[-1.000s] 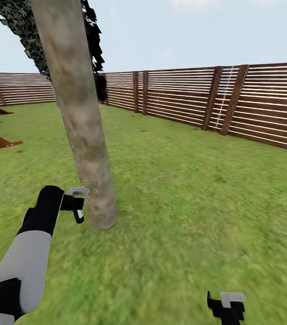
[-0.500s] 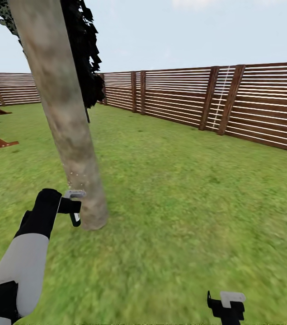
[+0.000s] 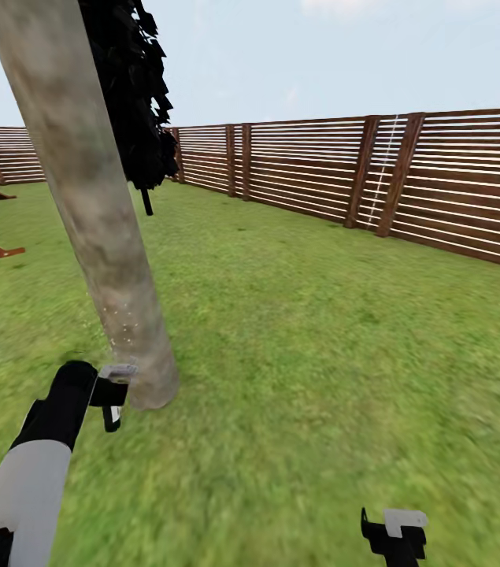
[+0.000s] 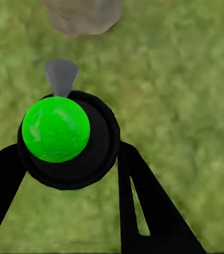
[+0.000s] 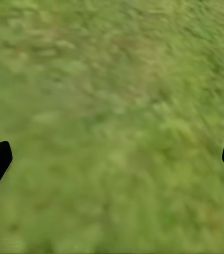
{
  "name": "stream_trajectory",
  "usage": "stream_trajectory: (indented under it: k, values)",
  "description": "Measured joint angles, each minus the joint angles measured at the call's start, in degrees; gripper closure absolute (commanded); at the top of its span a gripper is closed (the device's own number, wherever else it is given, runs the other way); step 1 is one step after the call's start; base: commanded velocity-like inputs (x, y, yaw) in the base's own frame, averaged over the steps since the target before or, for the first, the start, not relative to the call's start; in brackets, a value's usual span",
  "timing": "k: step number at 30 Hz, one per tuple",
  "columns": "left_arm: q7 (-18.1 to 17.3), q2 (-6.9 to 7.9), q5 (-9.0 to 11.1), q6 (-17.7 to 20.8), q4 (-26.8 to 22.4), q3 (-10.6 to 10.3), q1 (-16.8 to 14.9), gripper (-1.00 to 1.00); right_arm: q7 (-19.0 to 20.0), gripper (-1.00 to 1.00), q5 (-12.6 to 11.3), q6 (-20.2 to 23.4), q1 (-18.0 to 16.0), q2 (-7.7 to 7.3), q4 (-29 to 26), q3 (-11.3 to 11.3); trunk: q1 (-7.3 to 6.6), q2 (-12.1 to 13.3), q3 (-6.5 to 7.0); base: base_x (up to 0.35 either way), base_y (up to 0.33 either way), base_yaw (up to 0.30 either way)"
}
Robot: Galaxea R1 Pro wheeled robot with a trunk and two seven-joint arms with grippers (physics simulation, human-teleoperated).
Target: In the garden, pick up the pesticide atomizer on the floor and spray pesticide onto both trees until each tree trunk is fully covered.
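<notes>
Head view: the tree trunk rises from the lawn, with open grass to its right up to the slatted fence. The left gripper sits just beside the trunk's base.

Left wrist view: black fingers clamp the green-topped pesticide atomizer, nozzle toward the trunk.

Right wrist view: the right gripper is spread wide and empty over grass.

Left arm: light grey forearm shell, black wrist section and black band near the elbow. Left gripper: black body with a pale grey plate on top. In its wrist view, fingers were flat black blades, one with a narrow slot. Right gripper: black, same grey plate.
</notes>
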Motion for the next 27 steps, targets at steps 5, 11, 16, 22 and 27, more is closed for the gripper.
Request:
stream_trajectory:
  k: [5,11,16,22,27]
  values:
    - [1.53,-0.65,0.44,-9.58,7.27,5.69,3.99,1.00,0.07,-1.00,0.04,-0.08,-0.01,0.09,0.01,0.07,0.00,0.00,0.00,0.002,0.002,0.150]
    - [6.92,-1.27,0.85,-16.67,12.70,7.17,4.07,1.00,10.66,-1.00,0.07,-0.04,0.05,0.03,-0.01,0.12,0.00,0.00,0.00,0.000,0.000,0.231]
    - [10.66,-1.78,4.31,-20.64,13.69,7.06,4.10,1.00,13.72,-1.00,-0.09,-0.13,0.02,-0.08,-0.08,-0.09,-0.02,0.00,0.00,0.147,0.000,0.010]
    - [10.71,-1.75,4.60,-21.10,17.47,6.94,4.09,1.00,13.67,-1.00,-0.11,-0.17,0.03,-0.39,-0.09,-0.15,-0.03,0.00,0.01,0.331,0.000,0.000]
    - [10.68,-1.65,4.65,-21.05,17.58,6.97,4.08,1.00,13.56,-1.00,-0.17,-0.17,0.06,-1.05,-0.08,-0.08,-0.03,0.00,0.01,0.280,-0.082,0.000]
